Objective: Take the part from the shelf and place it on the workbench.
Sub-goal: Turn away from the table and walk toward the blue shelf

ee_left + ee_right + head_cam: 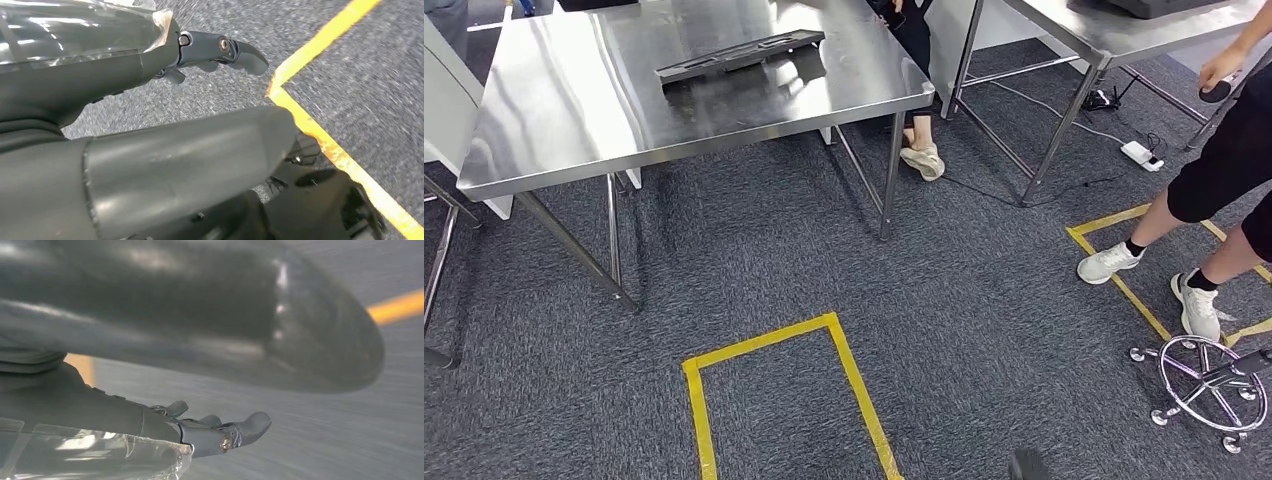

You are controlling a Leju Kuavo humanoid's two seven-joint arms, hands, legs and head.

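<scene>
A long, flat, dark grey part (pixel 739 55) lies on the far side of the steel workbench (pixel 574 130), which stands ahead and to the left in the head view. In the left wrist view my left hand (pixel 125 150) hangs over grey carpet with its thumb and dark fingers (pixel 220 50) apart and nothing between them. The right wrist view shows my right hand (pixel 175 340) the same way, its fingers (pixel 225 432) stretched out over blurred floor and holding nothing.
A second steel table (pixel 1124 35) stands at the back right. A person (pixel 1224 170) stands on the right beside yellow floor tape, near a chair base (pixel 1214 385). Another person's shoe (pixel 922 160) and a power strip (pixel 1142 155) lie beyond. A yellow tape box (pixel 844 370) marks the carpet ahead.
</scene>
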